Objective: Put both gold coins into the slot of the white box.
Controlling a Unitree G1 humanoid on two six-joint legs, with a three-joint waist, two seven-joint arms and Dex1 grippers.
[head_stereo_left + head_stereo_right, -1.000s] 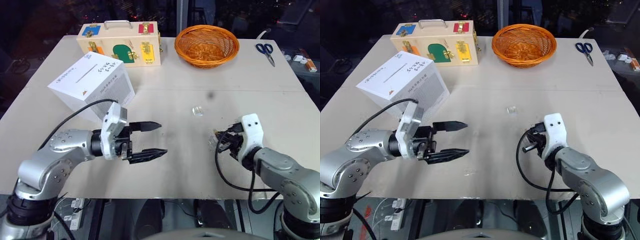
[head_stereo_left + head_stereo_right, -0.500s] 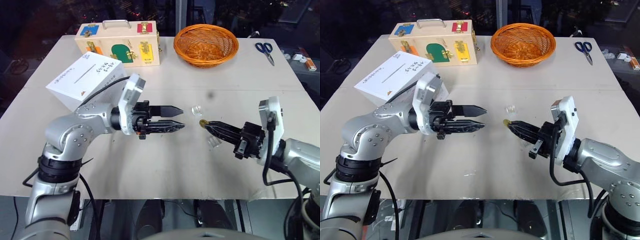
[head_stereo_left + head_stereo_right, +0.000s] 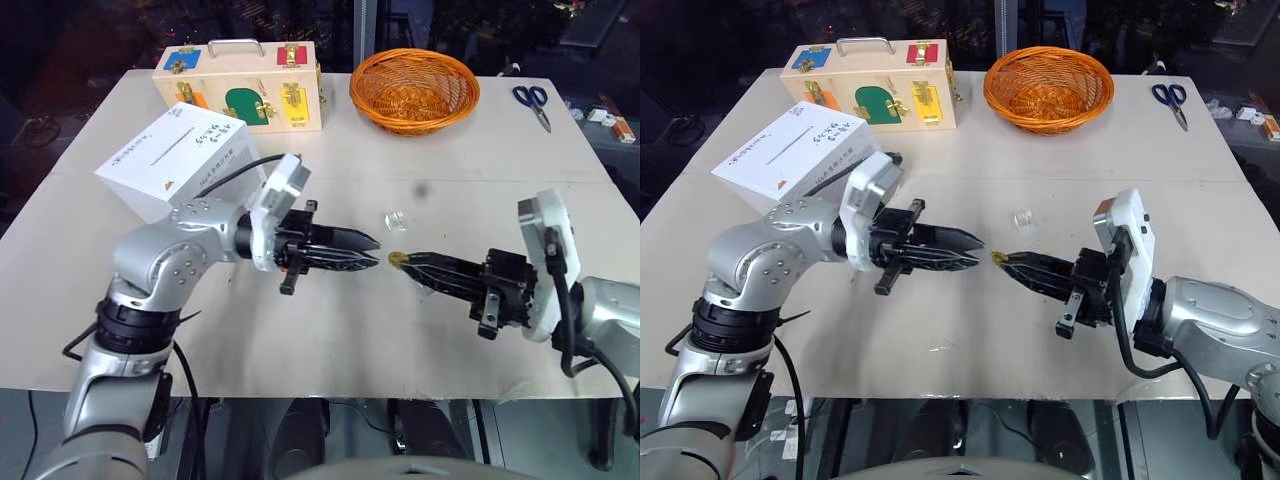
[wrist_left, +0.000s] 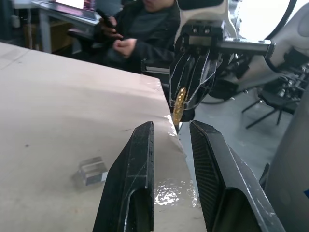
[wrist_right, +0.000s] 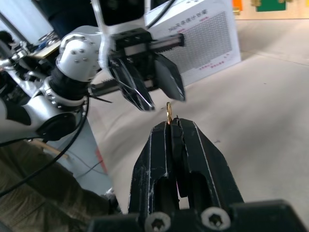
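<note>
One gold coin (image 3: 397, 258) stands on edge, pinched at the tip of my right gripper (image 3: 401, 262), which is shut on it and points level toward the left. The coin (image 4: 179, 102) faces my left gripper (image 3: 376, 252), which points right with its fingers a narrow gap apart and nothing between them, its tips a short way from the coin. Both grippers hang above the table's middle. The white box (image 3: 180, 160) sits tilted at the left, slot (image 3: 171, 150) on its upper face, behind my left arm.
A small clear block (image 3: 395, 219) lies on the table just behind the grippers. A pale wooden case (image 3: 240, 85), an orange basket (image 3: 414, 90) and scissors (image 3: 530, 100) stand along the far edge. A seated person (image 4: 145, 29) is beyond the table's right edge.
My right gripper rose from the table and turned to point left with the coin at its tip. My left gripper swung right toward it, and its fingers narrowed from wide open.
</note>
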